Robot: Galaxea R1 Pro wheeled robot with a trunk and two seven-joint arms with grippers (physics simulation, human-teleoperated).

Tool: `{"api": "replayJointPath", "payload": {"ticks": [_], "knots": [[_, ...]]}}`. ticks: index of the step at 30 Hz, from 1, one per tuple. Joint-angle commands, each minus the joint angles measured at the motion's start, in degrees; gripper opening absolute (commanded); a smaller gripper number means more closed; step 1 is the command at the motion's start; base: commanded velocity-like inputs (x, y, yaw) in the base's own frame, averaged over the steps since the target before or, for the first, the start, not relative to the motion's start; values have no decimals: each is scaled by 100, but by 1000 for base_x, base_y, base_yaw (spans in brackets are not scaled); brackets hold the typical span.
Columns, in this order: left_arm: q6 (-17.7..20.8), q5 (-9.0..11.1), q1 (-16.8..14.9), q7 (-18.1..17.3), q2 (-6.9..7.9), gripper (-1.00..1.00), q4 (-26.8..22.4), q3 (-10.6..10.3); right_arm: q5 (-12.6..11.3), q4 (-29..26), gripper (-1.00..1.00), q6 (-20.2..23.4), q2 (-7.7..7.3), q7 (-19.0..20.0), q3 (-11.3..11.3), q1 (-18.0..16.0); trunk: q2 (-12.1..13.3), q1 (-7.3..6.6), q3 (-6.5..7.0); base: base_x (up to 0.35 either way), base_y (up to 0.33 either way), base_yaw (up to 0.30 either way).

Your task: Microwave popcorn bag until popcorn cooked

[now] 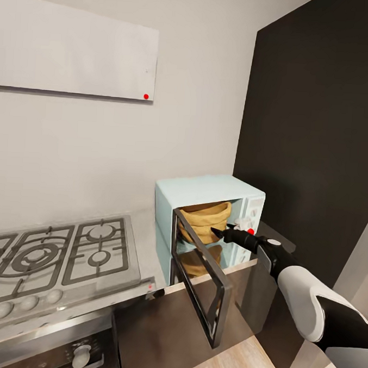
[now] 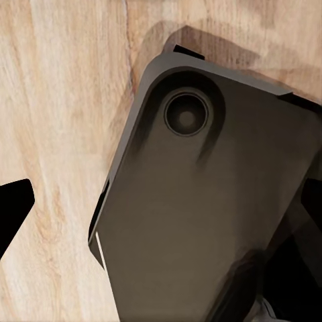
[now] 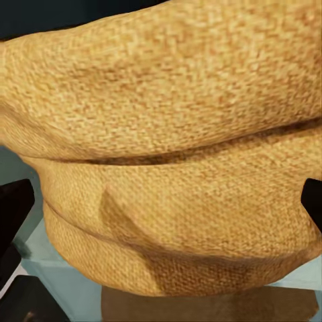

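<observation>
At the far left of the head view a gas hob sits in the countertop, its grates cut off by the picture's left edge. Below it the top of a dark oven shows, with one pale knob. A white wall cabinet hangs above, carrying a small red dot.

To the right of the hob stands the microwave, pale blue, against the wall beside a dark tall panel. Its door hangs open, swung toward the near side. The popcorn bag rests inside the microwave cavity, upright, its rolled rim just under the cavity ceiling (the lower part is seen through the door glass).

The right gripper reaches in from the right, its tip at the mouth of the cavity, just beside the bag's right flank; contact cannot be confirmed. In the right wrist view the bag fills the frame close ahead, with dark fingertips standing wide apart at either edge, so the jaws are spread with nothing between them.

The left wrist view shows a wooden floor and a dark base plate of the robot. Two dark fingertips enter at the left and right edges, wide apart; the left gripper is open.
</observation>
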Motion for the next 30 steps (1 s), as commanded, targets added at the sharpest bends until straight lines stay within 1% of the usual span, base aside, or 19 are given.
{"api": "replayJointPath", "payload": {"ticks": [1,11,23,30], "knots": [[-11,-3,2,5,-1,100,-4,38,67,9,100,-35,2,13,-41,-5,-4,0,-7,0,0,0],[-9,-3,1,13,0,100,-9,47,130,-39,100,-23,-1,-21,-27,-5,-4,0,-7,1,0,0],[-10,-3,1,5,-1,100,-10,38,133,10,100,-18,22,41,-16,-5,-4,0,-7,257,0,0],[-17,-3,2,5,-1,100,-9,38,94,34,100,-2,29,105,-7,-5,-4,0,-7,37,0,0]]}}
